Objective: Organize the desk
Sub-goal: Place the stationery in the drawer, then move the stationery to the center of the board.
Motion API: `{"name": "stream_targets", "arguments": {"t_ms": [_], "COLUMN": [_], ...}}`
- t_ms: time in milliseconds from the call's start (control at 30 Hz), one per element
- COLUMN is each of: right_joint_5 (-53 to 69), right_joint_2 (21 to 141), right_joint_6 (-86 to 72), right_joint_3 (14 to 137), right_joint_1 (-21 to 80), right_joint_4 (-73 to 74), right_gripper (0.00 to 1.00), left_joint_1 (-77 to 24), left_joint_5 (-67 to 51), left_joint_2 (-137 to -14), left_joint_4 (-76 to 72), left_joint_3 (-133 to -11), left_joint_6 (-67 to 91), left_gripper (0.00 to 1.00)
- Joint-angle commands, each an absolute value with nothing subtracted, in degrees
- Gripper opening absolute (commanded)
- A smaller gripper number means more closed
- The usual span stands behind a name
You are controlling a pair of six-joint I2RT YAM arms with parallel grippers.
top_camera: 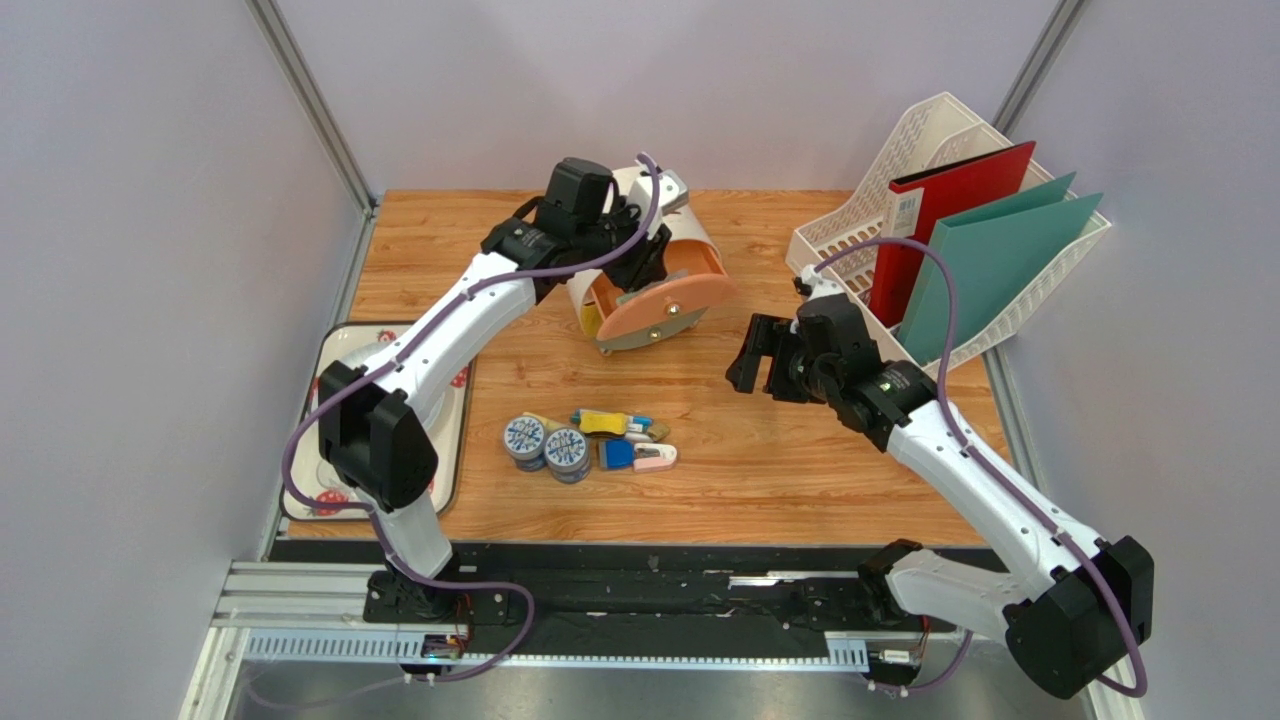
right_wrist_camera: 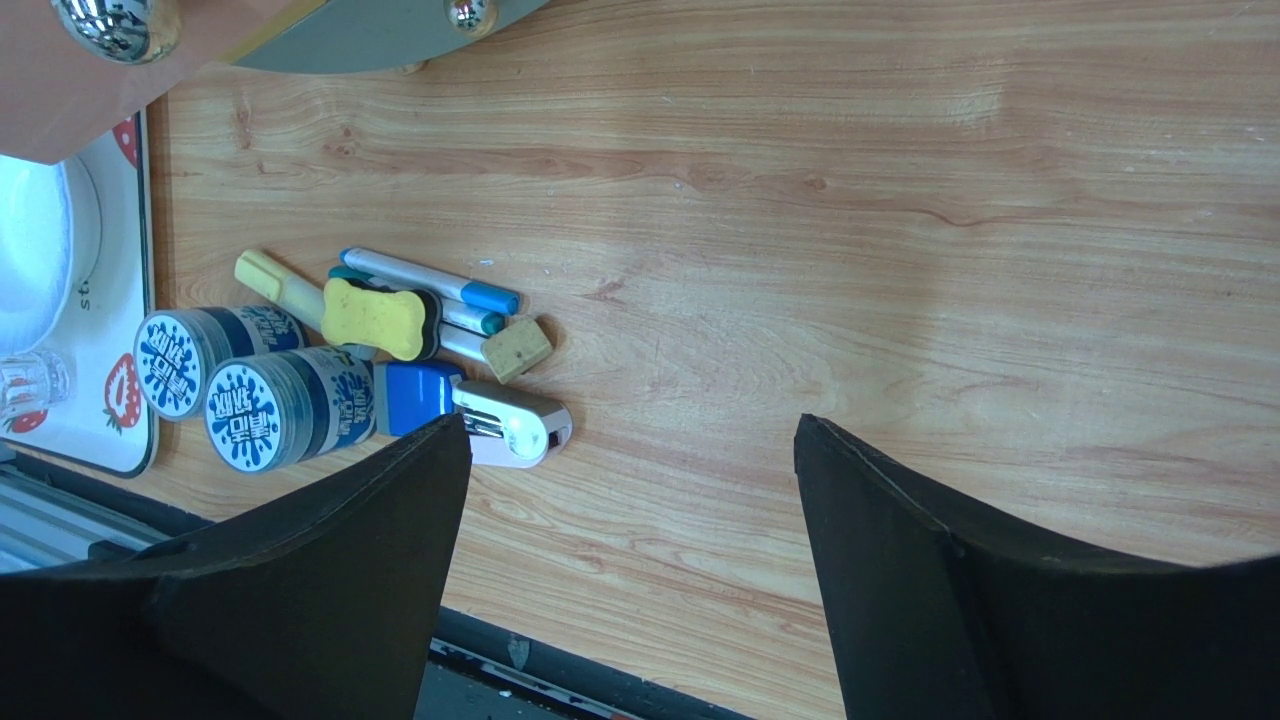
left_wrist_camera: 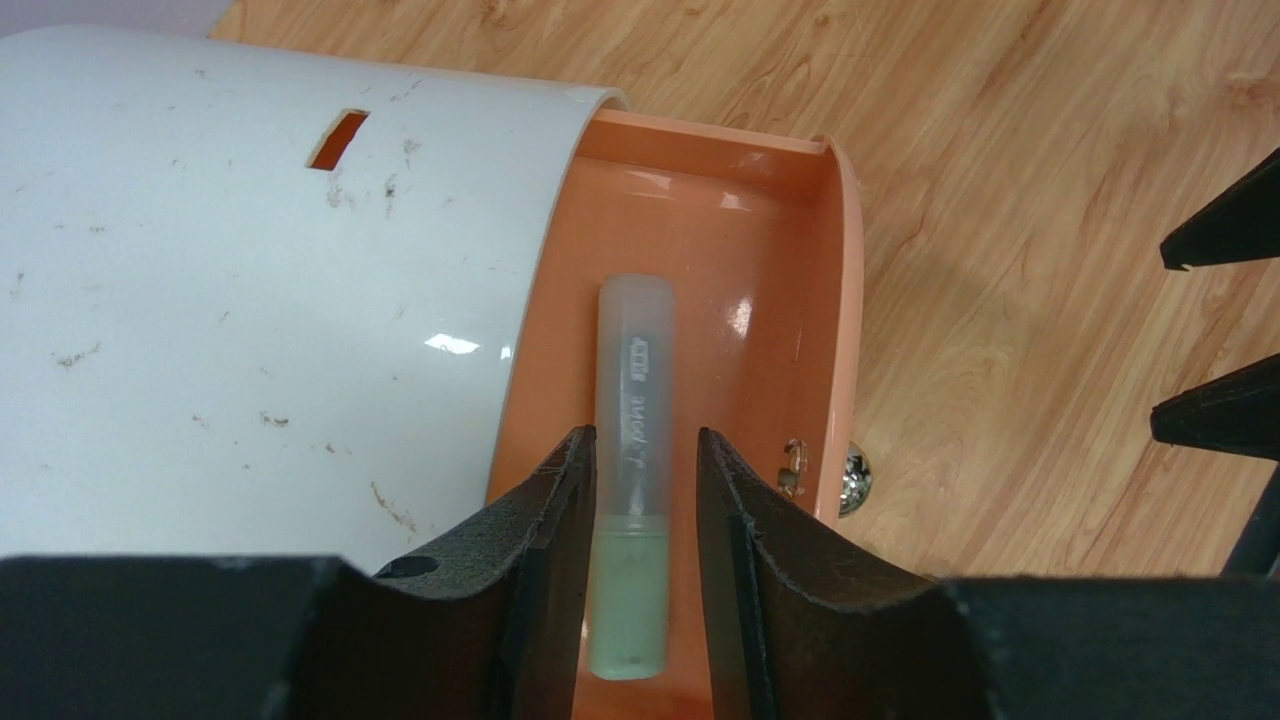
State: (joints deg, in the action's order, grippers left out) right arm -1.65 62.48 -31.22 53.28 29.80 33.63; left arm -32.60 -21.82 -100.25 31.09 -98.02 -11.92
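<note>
Table [top_camera: 781,480]: wood-grain, long axis left to right in the top view, metal rails along the sides

White file rack [top_camera: 887,195] at back right corner, red and green folders standing in it

White drawer unit [left_wrist_camera: 226,270] back centre, its orange drawer [left_wrist_camera: 721,255] pulled out

Strawberry tray [top_camera: 343,342] at left edge, partly under the left arm [top_camera: 451,323]

Two round tins [top_camera: 546,444] and a heap of pens [top_camera: 631,435] front centre; bare wood to their right

Right jaws wide open, empty, over bare table between drawer and rack

Pale marker [left_wrist_camera: 634,450] lies lengthwise in the drawer; left jaws straddle it, partly open, small gaps either side, not gripping
</note>
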Motion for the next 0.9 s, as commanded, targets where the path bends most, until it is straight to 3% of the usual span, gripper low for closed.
{"name": "stream_targets", "arguments": {"t_ms": [0, 467, 667, 867], "right_joint_5": [-2.46, 1.99, 8.95, 11.25], "right_joint_2": [62.14, 61.43, 63.81, 66.26], "right_joint_6": [-30.76, -29.01, -26.02, -24.70], "right_joint_3": [53.26, 51.07, 48.43, 45.53], "right_joint_1": [29.53, 29.53, 29.53, 31.89], "right_joint_4": [32.34, 30.06, 28.57, 26.10], "right_gripper": [0.83, 0.83, 0.82, 0.82], "left_joint_1": [-33.05, -33.13, -33.13, -33.13], "left_joint_5": [-20.57, -13.28, -6.86, -3.17], "left_joint_2": [-97.82, -87.20, -77.45, -65.93], "left_joint_4": [31.11, 25.40, 23.03, 21.44], "left_joint_3": [-100.90, -98.62, -88.35, -70.51], "left_joint_6": [-13.09, -9.50, -2.74, 8.25], "left_gripper": [0.40, 0.41, 0.43, 0.48]}}
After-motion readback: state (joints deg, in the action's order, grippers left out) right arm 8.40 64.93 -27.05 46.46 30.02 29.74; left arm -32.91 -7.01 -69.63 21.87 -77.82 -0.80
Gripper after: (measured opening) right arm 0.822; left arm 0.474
